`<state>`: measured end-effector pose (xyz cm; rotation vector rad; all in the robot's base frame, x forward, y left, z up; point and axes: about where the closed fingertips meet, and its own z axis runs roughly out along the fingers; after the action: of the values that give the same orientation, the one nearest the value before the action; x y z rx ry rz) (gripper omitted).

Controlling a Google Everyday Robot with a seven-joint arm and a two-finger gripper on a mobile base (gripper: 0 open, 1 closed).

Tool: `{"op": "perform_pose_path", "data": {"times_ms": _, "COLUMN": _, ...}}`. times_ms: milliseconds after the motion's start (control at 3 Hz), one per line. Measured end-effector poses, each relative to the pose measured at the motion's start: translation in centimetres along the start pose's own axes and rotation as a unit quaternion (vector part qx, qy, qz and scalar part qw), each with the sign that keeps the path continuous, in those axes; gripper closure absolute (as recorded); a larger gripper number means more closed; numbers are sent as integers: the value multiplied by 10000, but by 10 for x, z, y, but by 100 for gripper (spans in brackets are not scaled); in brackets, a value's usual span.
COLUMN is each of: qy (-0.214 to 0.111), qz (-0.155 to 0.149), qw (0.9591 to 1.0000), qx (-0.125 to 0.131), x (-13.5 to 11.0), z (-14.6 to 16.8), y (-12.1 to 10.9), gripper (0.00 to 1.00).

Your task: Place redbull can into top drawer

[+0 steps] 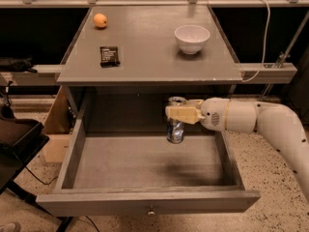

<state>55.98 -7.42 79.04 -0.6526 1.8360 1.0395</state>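
1. Found the redbull can (pixel 175 131) upright over the far middle of the open top drawer (pixel 145 164), seemingly hanging clear of the flat grey bottom rather than resting on it.
2. Noted the end effector (pixel 176 111) pinching the can high on its body, reaching in from the right under the surface (pixel 154 57).
3. Judged the step in hand as lowering and letting go. Best brought straight down and kept upright, set on the bottom before spreading the fingers, then pulled away to the right without brushing the can.
4. Marked two tight spots: the near edge of the surface just above the can's top, and the drawer's right wall beneath the arm (pixel 251 117).
5. Counted a white bowl (pixel 192 37), an orange (pixel 100 20) and a dark packet (pixel 109 55) up on the surface, all well apart from the can and out of the way.
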Motion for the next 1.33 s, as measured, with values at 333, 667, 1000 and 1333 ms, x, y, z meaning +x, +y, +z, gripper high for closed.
{"op": "perform_pose_path", "data": {"times_ms": 333, "qy": 0, "qz": 0, "qw": 10000, "qx": 0, "x": 0, "z": 0, "y": 0, "gripper": 100}}
{"op": "perform_pose_path", "data": {"times_ms": 667, "qy": -189, "qz": -153, "qw": 9995, "qx": -176, "x": 12, "z": 7, "y": 1, "gripper": 100}}
{"op": "perform_pose_path", "data": {"times_ms": 1000, "qy": -588, "qz": -454, "qw": 9953, "qx": -619, "x": 30, "z": 14, "y": 2, "gripper": 100}}
{"op": "perform_pose_path", "data": {"times_ms": 1333, "qy": -648, "qz": -995, "qw": 9885, "qx": -934, "x": 42, "z": 11, "y": 1, "gripper": 100}}
